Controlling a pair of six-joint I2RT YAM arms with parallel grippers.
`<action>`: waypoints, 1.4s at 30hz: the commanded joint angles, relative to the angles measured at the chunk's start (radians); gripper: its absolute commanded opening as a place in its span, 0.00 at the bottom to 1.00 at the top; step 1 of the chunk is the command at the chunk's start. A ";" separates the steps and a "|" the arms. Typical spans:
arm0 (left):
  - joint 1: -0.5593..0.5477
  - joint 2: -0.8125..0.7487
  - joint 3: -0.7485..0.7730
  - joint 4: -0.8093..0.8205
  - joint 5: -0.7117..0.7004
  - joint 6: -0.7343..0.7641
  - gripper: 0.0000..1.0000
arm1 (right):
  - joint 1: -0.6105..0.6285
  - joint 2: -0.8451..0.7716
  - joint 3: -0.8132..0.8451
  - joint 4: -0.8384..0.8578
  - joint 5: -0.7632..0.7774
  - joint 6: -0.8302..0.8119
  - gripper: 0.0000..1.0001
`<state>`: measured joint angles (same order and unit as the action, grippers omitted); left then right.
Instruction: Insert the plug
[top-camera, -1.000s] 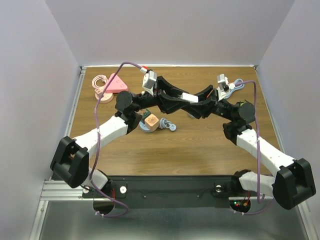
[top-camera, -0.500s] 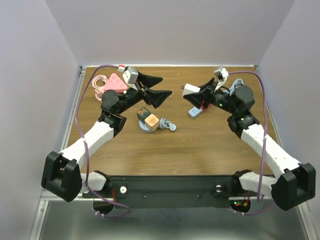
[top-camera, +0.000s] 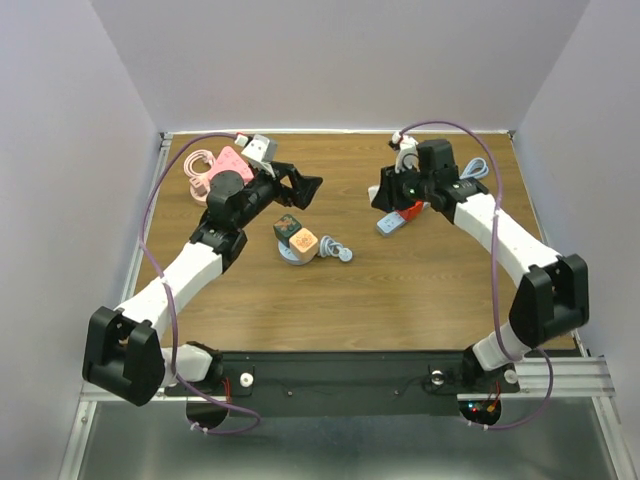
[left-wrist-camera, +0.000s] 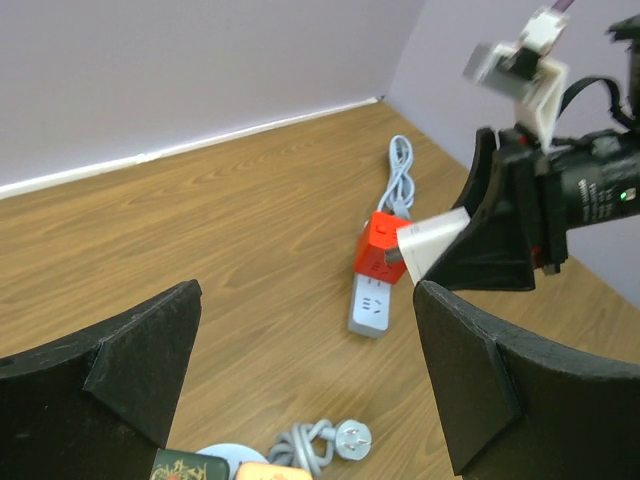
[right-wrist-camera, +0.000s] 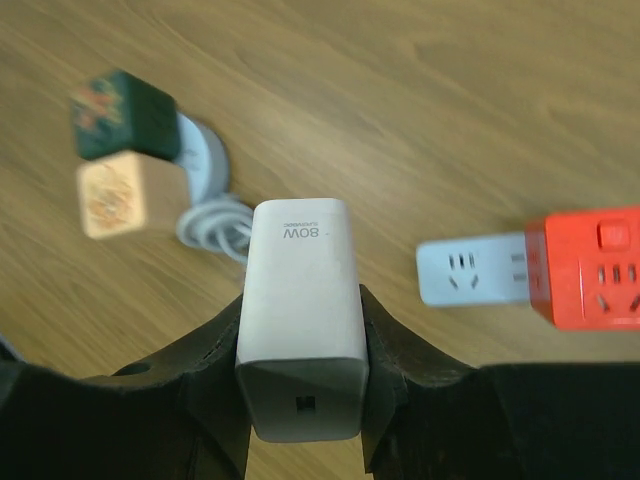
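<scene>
One power strip (right-wrist-camera: 468, 272), two blocks (top-camera: 305, 242) on the surface.
Charger gripped in right jaws; left jaws gape empty. Arms have drawn apart since earlier, the left one toward upper left.

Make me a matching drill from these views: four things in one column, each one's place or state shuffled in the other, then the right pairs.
Column one
1. white charger
2. red socket cube
3. pink triangular piece
4. left gripper

Column two
A. jaws open, holding nothing
B. far left corner of the table
C. sitting on the white power strip
D. clamped in the right gripper

Pairs: 1-D, 2-C, 3-B, 4-A
</scene>
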<state>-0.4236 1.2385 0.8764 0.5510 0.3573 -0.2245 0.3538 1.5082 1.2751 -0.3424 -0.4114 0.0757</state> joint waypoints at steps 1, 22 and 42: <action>0.002 -0.005 0.053 -0.019 -0.040 0.053 0.99 | -0.003 0.038 0.092 -0.181 0.144 -0.065 0.00; 0.002 0.033 0.064 -0.033 0.006 0.103 0.99 | -0.001 0.320 0.283 -0.422 0.301 -0.369 0.00; 0.002 0.049 0.067 -0.037 0.026 0.106 0.99 | -0.003 0.428 0.305 -0.435 0.307 -0.416 0.00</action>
<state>-0.4236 1.2903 0.8928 0.4801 0.3660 -0.1345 0.3538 1.9438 1.5452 -0.7784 -0.1265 -0.3237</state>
